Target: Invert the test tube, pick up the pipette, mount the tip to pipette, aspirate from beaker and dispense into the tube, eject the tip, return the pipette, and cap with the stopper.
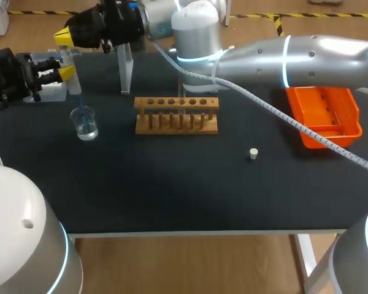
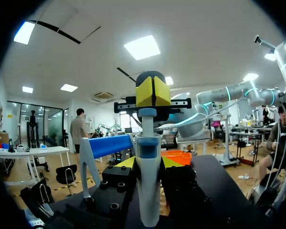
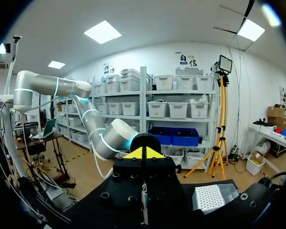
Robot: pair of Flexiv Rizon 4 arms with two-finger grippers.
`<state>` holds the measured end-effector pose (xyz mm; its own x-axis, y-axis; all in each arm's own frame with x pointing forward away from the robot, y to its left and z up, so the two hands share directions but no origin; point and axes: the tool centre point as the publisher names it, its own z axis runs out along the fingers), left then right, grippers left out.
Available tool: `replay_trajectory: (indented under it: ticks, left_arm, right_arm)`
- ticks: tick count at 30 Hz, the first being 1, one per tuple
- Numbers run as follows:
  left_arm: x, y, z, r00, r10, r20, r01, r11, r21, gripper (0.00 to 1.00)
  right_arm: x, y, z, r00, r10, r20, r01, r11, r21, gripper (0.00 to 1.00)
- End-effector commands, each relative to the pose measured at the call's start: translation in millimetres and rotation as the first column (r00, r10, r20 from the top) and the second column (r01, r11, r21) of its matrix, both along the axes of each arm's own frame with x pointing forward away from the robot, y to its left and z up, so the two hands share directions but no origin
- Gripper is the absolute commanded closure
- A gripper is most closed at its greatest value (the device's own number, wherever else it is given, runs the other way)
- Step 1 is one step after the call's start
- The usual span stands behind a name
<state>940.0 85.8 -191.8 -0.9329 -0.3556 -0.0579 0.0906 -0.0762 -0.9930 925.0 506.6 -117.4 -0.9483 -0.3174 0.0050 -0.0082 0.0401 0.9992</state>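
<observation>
Your left fingers grip the white plastic pipette by its barrel, its blue tip dipped in the small clear glass beaker on the black counter. Your right fingers, pressed together, rest atop the plunger. The glass looks fragile and easily tipped.

head view above table, wrist views level
</observation>
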Motion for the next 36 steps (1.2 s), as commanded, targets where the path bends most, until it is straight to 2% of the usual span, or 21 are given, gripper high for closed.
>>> replay_trajectory:
  ticks: [1,11,23,36]
  left_arm:
    - [0.8,2,-1.0,1.000,-0.005,0.003,0.005,1.000,-0.002,1.00]
    - [0.8,2,-1.0,1.000,-0.005,0.003,0.005,1.000,-0.002,1.00]
    - [0.8,2,-1.0,1.000,-0.005,0.003,0.005,1.000,-0.002,1.00]
    - [0.8,2,-1.0,1.000,-0.005,0.003,0.005,1.000,-0.002,1.00]
  right_arm:
    - [2.7,4,-3,1.000,0.003,-0.003,-0.003,1.000,0.002,1.00]
    - [6.4,9,-12,1.000,-0.006,-0.031,0.006,1.000,0.007,1.00]
    - [6.4,13,-11,1.000,-0.004,-0.030,0.004,1.000,0.009,1.00]
    - [3.8,10,-21,0.999,-0.005,-0.033,0.004,1.000,-0.006,1.00]
